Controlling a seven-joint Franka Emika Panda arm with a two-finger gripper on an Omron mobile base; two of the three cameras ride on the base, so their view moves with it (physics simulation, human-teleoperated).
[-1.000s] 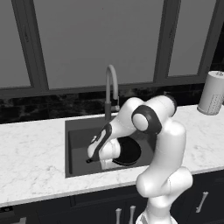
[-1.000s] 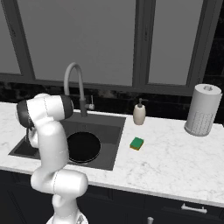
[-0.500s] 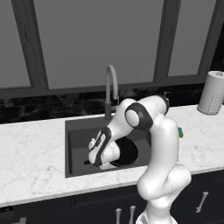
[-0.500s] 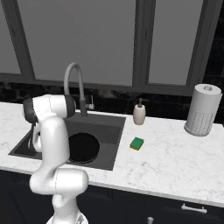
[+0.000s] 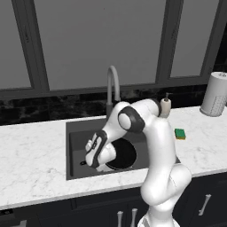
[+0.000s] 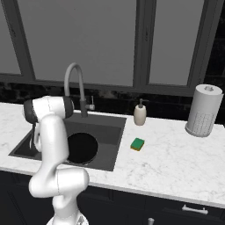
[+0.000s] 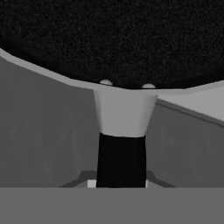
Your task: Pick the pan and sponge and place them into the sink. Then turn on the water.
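The gripper (image 5: 87, 162) is held above the sink (image 5: 76, 134), at the left of the basin, with the white arm bent down over the front rim. The pan (image 5: 125, 156) is held up above the sink, just right of the hand; its short black handle (image 7: 121, 159) runs from the hand camera toward the pan's grey neck and round black body (image 7: 109, 39). In the hand view the handle sits centred between the finger positions, with small pale edges showing on either side at its base — the jaws are pinching the handle. In the left base view a dark stub projects from the hand above the basin floor. The sponge (image 6: 138, 143) rests on the white marble counter (image 6: 176, 167), just right of the sink and well apart from the gripper. The gooseneck faucet (image 6: 74, 88) stands behind the basin, the soap dispenser (image 6: 140, 114) beside it, and the paper towel roll (image 6: 202, 110) further right.
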